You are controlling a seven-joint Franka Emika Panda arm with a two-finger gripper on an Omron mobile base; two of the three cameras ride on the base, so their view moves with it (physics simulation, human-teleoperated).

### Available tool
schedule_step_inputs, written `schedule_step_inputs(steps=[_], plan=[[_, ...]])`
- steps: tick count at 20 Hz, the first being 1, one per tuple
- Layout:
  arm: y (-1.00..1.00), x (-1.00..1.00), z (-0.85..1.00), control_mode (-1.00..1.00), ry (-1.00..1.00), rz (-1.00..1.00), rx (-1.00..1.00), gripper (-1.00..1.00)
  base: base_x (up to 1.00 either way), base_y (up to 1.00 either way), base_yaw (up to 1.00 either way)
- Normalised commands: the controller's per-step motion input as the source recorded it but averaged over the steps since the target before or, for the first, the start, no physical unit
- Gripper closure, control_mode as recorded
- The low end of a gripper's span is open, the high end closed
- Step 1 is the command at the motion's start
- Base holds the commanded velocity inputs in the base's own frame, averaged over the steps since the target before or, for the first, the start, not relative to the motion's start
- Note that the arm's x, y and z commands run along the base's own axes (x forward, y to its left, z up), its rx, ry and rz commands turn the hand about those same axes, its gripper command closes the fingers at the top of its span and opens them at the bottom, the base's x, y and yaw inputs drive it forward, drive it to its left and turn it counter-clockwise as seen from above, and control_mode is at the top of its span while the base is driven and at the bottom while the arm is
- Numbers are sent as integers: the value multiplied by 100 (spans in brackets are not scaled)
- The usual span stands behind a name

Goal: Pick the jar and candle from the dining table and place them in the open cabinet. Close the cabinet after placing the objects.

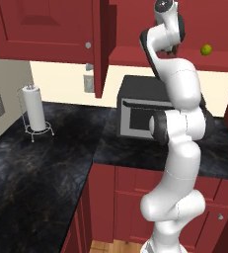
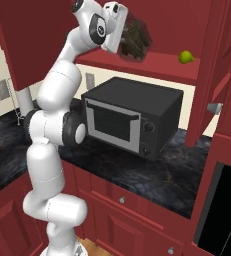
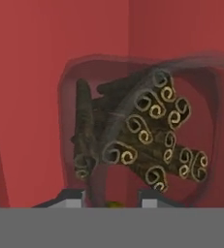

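Half of jar (image 2: 134,41) hidden behind claw (image 2: 123,36), lid unseen

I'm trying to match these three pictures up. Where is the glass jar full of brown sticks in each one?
Left base view: I cannot make the jar out; the arm's upper part covers that spot on the cabinet shelf.
Right base view: the jar is top centre, at the pincer, above the shelf.
Hand view: it sits centre, against the red cabinet interior.
Shared landmark: the small green ball on the shelf in both base views.

Arm raised high, gripper (image 2: 126,40) part-closed.
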Motion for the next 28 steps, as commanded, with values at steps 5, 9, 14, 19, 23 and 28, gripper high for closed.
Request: schedule_step_inputs(steps=[5, 9, 14, 19, 23, 28], plan=[[0, 0, 15, -100, -15, 3, -9, -100, 0, 0, 0], [2, 0, 15, -100, -18, 2, -12, -100, 0, 0, 0], [1, 3, 5, -100, -20, 3, -13, -100, 0, 0, 0], [0, 22, 0, -100, -19, 7, -9, -100, 0, 0, 0], [0, 18, 0, -100, -16, 8, -8, -100, 0, 0, 0], [5, -13, 0, -100, -12, 3, -6, -100, 0, 0, 0]])
